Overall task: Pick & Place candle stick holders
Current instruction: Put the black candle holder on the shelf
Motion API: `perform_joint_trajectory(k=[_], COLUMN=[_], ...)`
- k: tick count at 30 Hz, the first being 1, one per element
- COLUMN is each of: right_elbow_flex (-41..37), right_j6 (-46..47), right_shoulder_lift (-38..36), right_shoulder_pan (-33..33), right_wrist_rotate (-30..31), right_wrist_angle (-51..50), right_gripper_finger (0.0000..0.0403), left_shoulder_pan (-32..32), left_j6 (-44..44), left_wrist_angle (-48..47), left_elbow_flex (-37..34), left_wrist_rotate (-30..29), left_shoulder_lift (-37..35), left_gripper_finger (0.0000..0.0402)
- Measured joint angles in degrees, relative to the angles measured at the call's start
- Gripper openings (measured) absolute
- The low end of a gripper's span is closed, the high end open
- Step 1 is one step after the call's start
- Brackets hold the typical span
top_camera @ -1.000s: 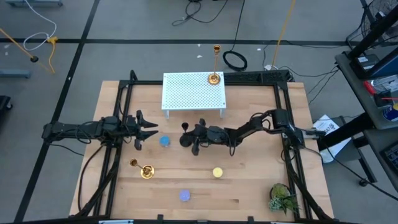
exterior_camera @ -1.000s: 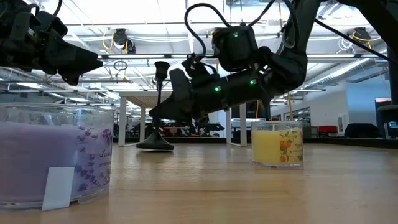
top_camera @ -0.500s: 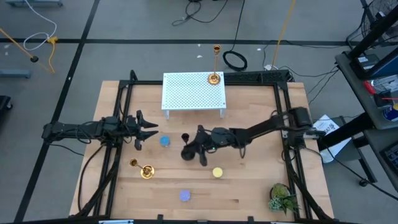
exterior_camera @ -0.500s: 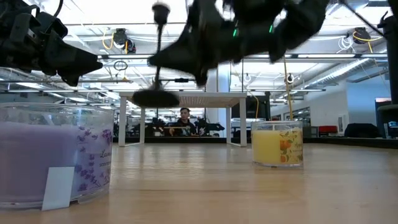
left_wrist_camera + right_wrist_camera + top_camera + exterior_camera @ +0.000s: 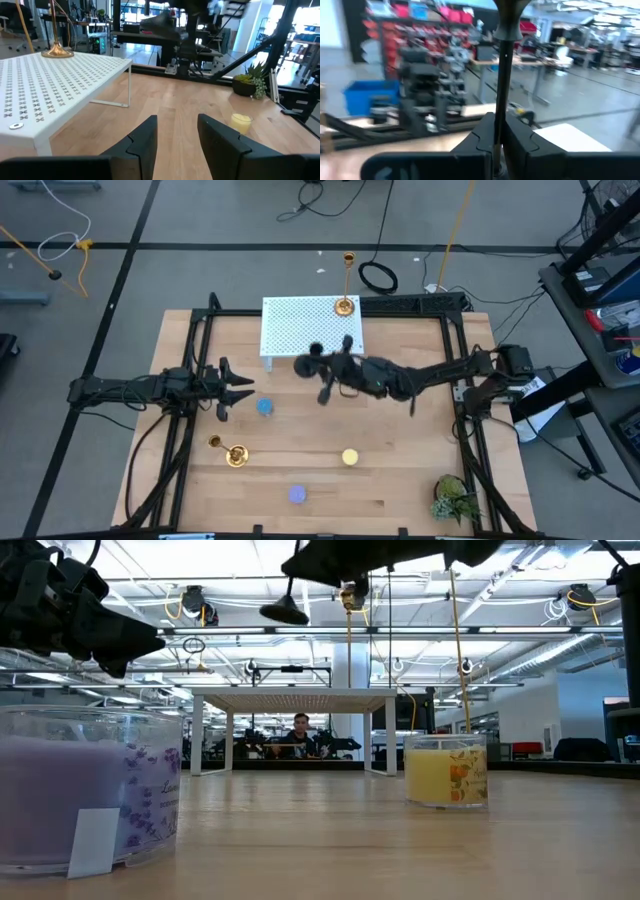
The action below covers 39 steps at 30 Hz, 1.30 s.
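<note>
Left gripper [image 5: 228,392] hovers low over the left side of the table [image 5: 400,470] with its fingers spread apart and nothing between them, exactly where it was a second ago; it waits. Just right of it sits the blue cup [image 5: 265,407], and below it, nearer the table's front edge, one gold candle stick holder [image 5: 230,453] stands upright on its base, with the purple cup [image 5: 297,495] farther front and right. The yellow cup [image 5: 350,457] stands further right again, well in front of the working arm.

Right gripper [image 5: 345,372] is clamped on the stem of the black candle stick holder [image 5: 318,364]; its wrist view shows both fingers pressed against the thin dark stem [image 5: 501,85]. A second ago this holder stood on the wood near mid-table. It has since been lifted clear and carried back, and it now hangs in the air at the front edge of the white perforated shelf [image 5: 300,325], its round base [image 5: 284,611] high in the low view. Behind and slightly right of the gripper, the other gold candle stick holder [image 5: 346,295] already stands upright on the shelf's far right corner.

The pick looks done, and the carry is nearly over; what seems left is lowering the black holder onto the shelf upright, clear of the gold one.
</note>
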Motion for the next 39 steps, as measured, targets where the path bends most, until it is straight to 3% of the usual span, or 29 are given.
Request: perform_joint_trajectory(k=[5,17,24,28,39], right_elbow_flex=[4.8,7.0,7.0,7.0,7.0], right_j6=[1.5,5.0,4.2,5.0,5.5], right_shoulder_lift=[2.7,11.4,11.3,11.3,11.3], right_shoulder_pan=[-6.8,-18.1,-21.5,-22.9,-24.1], right_wrist_rotate=[0.0,-3.3,-3.5,-9.7,-15.3], right_wrist_angle=[-7.1,-2.6,-1.8,-1.9,1.1], right_gripper_finger=[0.001,0.0014,0.0013,0.0013,0.0013], left_shoulder_pan=[0.0,0.0,0.0,0.0,0.0], left_j6=[0.0,0.3,0.3,1.2,2.3], left_wrist_angle=[1.2,0.7,0.7,0.7,0.8], left_elbow_flex=[0.0,0.0,0.0,0.0,0.0], left_wrist_rotate=[0.0,0.0,0.0,-0.1,-0.1], left_shoulder_lift=[0.0,0.0,0.0,0.0,0.0], left_gripper_finger=[0.0147,0.0147,0.0147,0.0147,0.0147])
